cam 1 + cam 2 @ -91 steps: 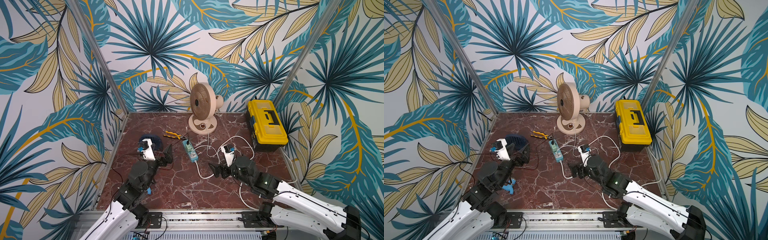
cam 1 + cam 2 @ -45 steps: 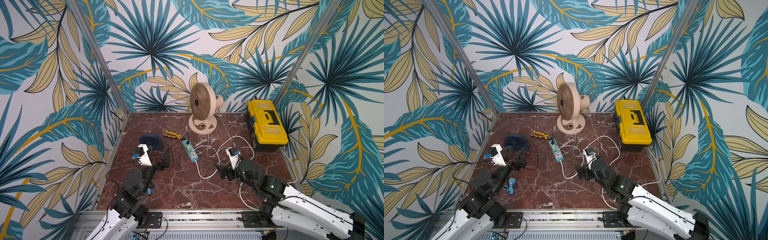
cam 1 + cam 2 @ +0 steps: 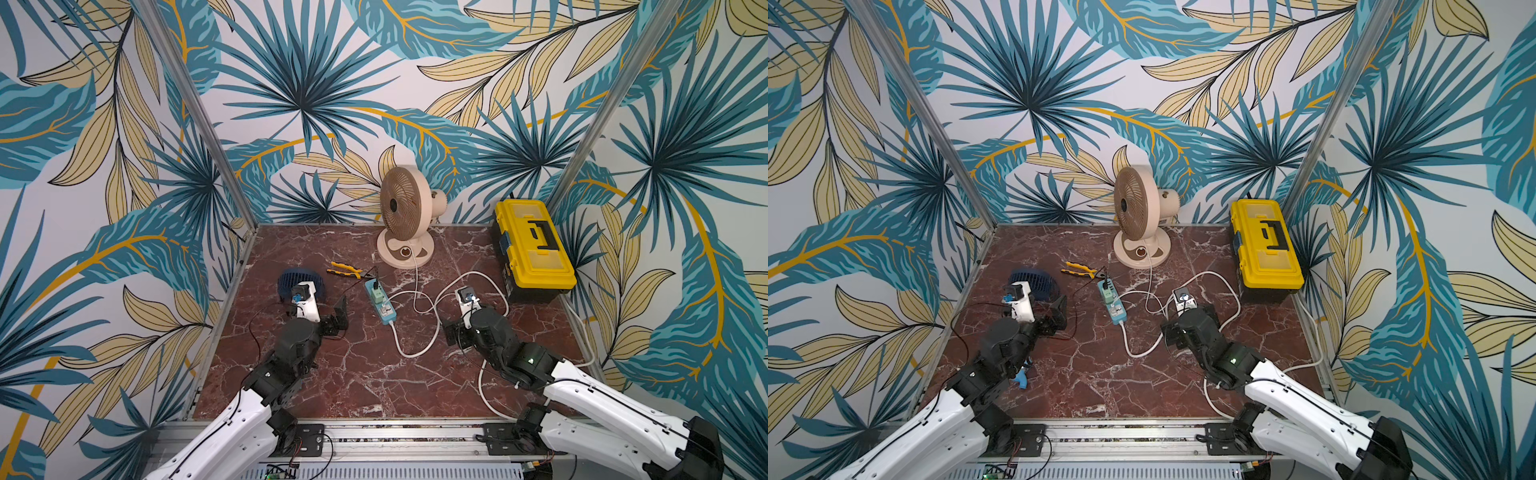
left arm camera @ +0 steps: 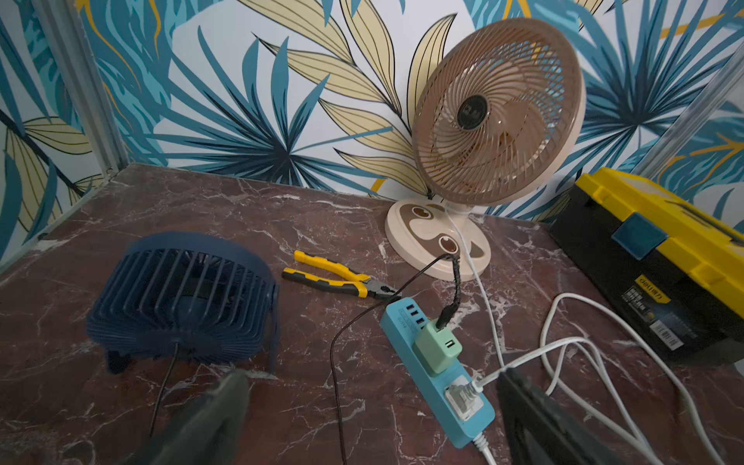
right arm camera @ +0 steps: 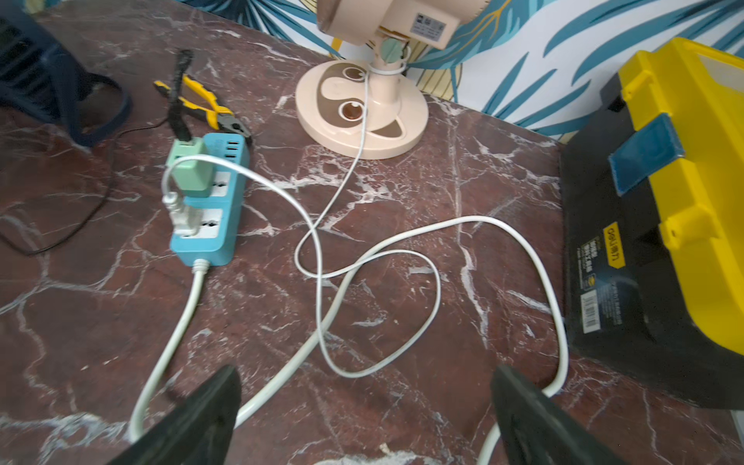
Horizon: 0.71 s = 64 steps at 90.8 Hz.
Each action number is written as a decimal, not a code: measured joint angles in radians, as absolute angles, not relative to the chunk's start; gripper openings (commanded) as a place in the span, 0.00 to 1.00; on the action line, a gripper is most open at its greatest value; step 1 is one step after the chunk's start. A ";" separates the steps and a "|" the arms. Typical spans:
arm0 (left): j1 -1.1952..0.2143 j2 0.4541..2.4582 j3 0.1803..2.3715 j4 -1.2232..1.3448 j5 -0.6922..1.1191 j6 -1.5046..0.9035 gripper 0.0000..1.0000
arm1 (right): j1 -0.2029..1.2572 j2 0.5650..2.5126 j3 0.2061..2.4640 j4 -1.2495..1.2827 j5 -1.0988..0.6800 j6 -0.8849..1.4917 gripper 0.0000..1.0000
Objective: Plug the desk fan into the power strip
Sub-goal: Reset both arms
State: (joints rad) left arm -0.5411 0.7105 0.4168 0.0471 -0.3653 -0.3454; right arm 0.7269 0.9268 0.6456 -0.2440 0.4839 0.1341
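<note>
**Left gripper (image 4: 370, 384) and right gripper (image 5: 368, 380): jaws wide, empty**

I saw the power strip (image 3: 379, 301) lying between the two grippers, on the near side of the desk fan (image 3: 405, 224) at the far wall. The fan's white plug (image 4: 463, 396) sat in the strip's near socket; a green adapter (image 4: 437, 344) filled the far socket.

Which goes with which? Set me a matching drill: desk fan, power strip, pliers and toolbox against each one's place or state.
1 desk fan
2 power strip
3 pliers
4 toolbox

a lid shut, on the robot's right
b holds a green adapter and a white plug
c upright at the back
d lying flat near the blue fan

Pairs: 1-c, 2-b, 3-d, 4-a
</note>
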 measured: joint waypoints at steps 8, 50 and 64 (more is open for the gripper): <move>-0.541 0.771 0.448 0.025 -0.362 -0.319 1.00 | 0.646 0.944 0.644 -0.209 0.447 0.127 0.99; -0.538 0.761 0.507 -0.002 -0.432 -0.136 1.00 | 0.332 0.867 0.590 -0.040 0.320 0.067 0.99; -0.526 0.694 0.509 -0.041 -0.503 -0.093 1.00 | 0.283 0.752 0.564 -0.028 0.324 0.033 1.00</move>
State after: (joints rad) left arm -0.5259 0.6941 0.5087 -0.0414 -0.5030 -0.0925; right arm 0.2832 0.7521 0.5644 -0.0284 0.3241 0.0330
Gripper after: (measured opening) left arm 0.999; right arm 0.994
